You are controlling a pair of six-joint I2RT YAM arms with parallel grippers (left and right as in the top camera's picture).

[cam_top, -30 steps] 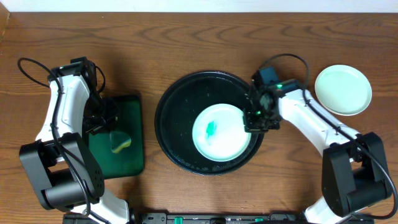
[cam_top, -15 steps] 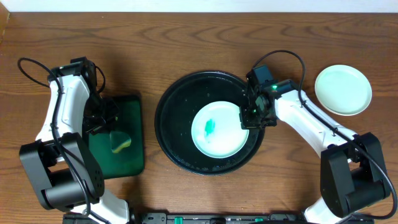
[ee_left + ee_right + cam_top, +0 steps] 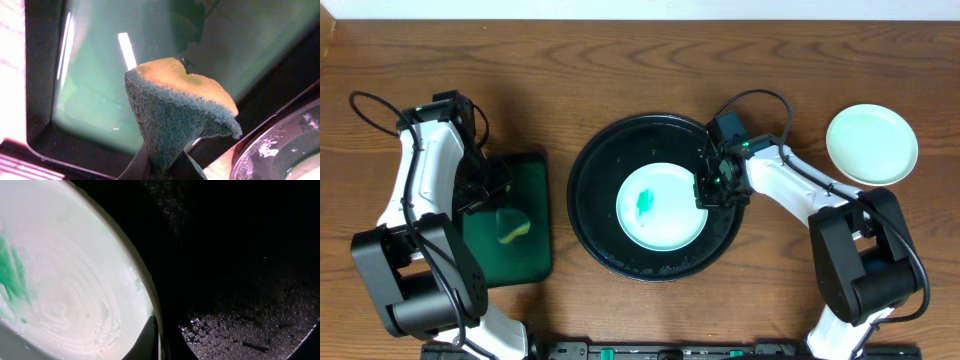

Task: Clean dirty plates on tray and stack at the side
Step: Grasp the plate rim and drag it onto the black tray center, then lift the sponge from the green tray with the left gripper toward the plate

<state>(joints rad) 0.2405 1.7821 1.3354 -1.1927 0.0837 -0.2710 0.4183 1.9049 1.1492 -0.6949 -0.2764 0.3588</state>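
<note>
On plate (image 3: 662, 210) rim, right gripper (image 3: 704, 191), closed.

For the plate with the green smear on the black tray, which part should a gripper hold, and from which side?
Grip the smeared plate by its thin raised rim at the right edge, coming from the right over the tray wall. It lies flat, so only the rim gives a hold, and the green smear is left uncovered. The right gripper pinches there.
</note>
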